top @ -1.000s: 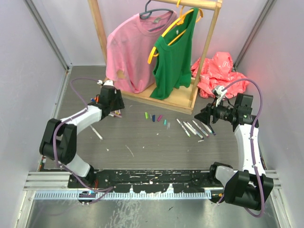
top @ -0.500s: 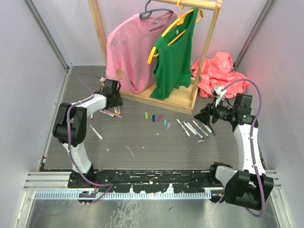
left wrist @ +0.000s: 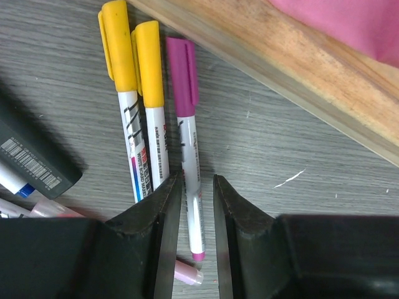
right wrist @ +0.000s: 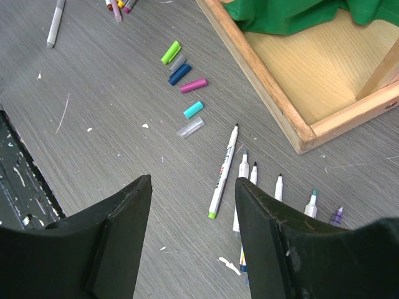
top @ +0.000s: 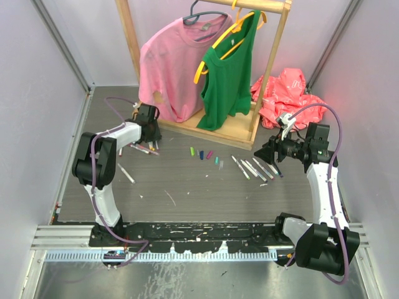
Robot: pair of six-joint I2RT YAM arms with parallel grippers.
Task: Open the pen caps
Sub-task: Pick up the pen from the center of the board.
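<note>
My left gripper [left wrist: 197, 187] is low over the table by the rack base [top: 149, 128]. Its jaws are narrowly open astride the white barrel of a marker with a purple cap [left wrist: 182, 75]; a small gap shows on the right side. Two markers with yellow caps [left wrist: 148, 59] lie just left of it. The end of a pink marker [left wrist: 187, 273] lies under the jaws. Several loose caps [right wrist: 193, 85] lie in a row mid-table [top: 206, 154]. Several uncapped markers [right wrist: 224, 171] lie below my right gripper [right wrist: 193, 182], which is open, empty and raised [top: 269, 149].
A wooden clothes rack base [top: 230, 131] with a pink shirt [top: 171, 62] and a green top [top: 230, 68] stands at the back. A red bag [top: 287, 93] lies back right. A dark grey box [left wrist: 31, 156] sits by the markers. A lone marker [top: 126, 173] lies left.
My left gripper has swung back towards the rack base and come down over the heap of capped markers. My right arm has barely moved.
</note>
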